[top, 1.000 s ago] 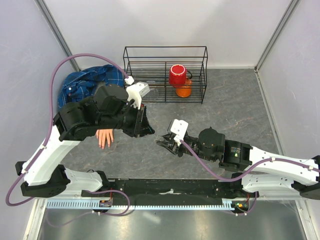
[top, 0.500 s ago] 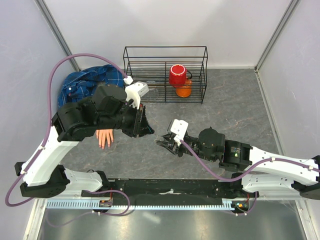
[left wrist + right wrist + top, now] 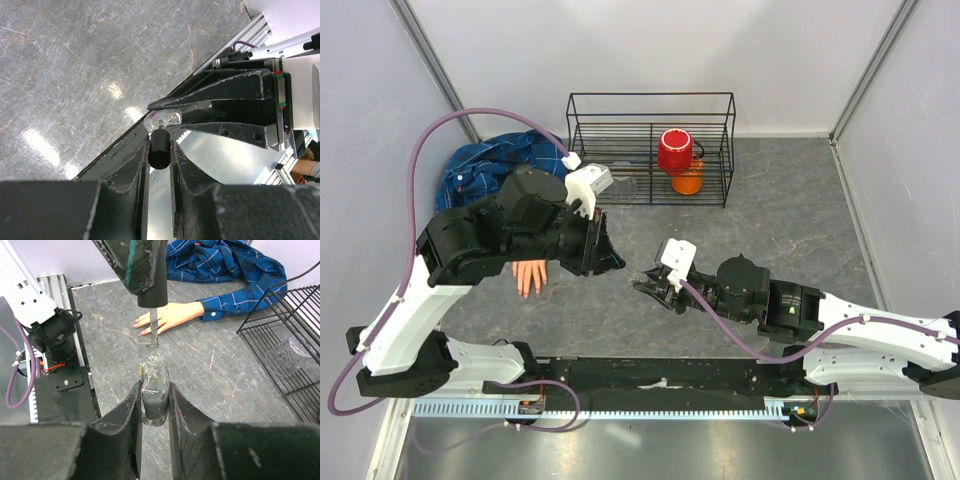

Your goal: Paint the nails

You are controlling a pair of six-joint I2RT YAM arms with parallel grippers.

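Easing back slightly, left fingers (image 3: 125, 167) are clamping the brush cap (image 3: 160, 150) above the polish bottle (image 3: 155, 392) that right fingers (image 3: 129, 412) are squeezing; nails (image 3: 141, 328) beyond them are showing too small to judge.

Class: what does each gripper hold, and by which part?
Right gripper clamps the small glass bottle of clear, glittery polish by its body; left gripper pinches the black cylindrical brush cap by its sides.

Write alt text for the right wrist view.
The right gripper holds a small glass bottle of clear, glittery polish upright, while the left gripper holds a black brush cap above it, the brush reaching down to the bottle's mouth. Beyond, a fake hand in a blue plaid sleeve lies on the marble table.
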